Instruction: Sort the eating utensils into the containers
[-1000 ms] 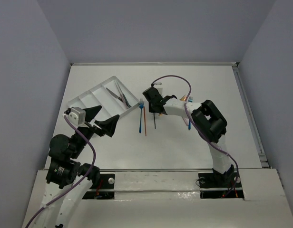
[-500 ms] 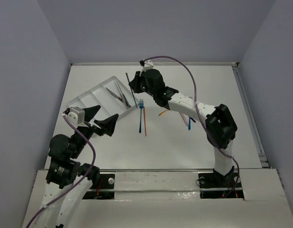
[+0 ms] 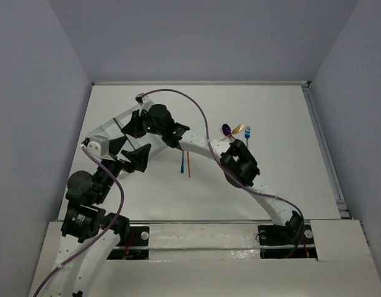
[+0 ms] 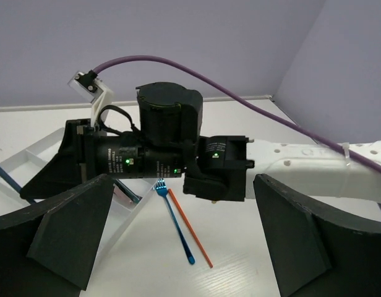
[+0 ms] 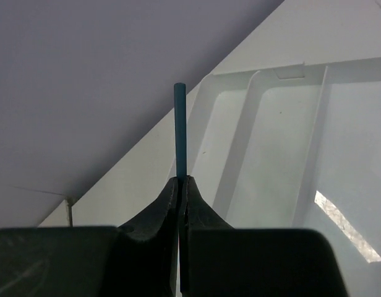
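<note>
The right tool (image 5: 180,187) is pinching a thin dark-blue utensil handle (image 5: 180,127), whose long axis is crosswise to the fingers, over the white plastic tray (image 5: 274,154).

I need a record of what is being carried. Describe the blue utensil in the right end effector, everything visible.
The blue utensil shows as a thin, straight teal-blue stem with a flat-cut tip, matte like plastic. The right end effector is shut on it, pinching it near its middle. Its working end is hidden, so fork, spoon or knife cannot be told. It is held over the white tray and its compartments, touching nothing else in view.
</note>
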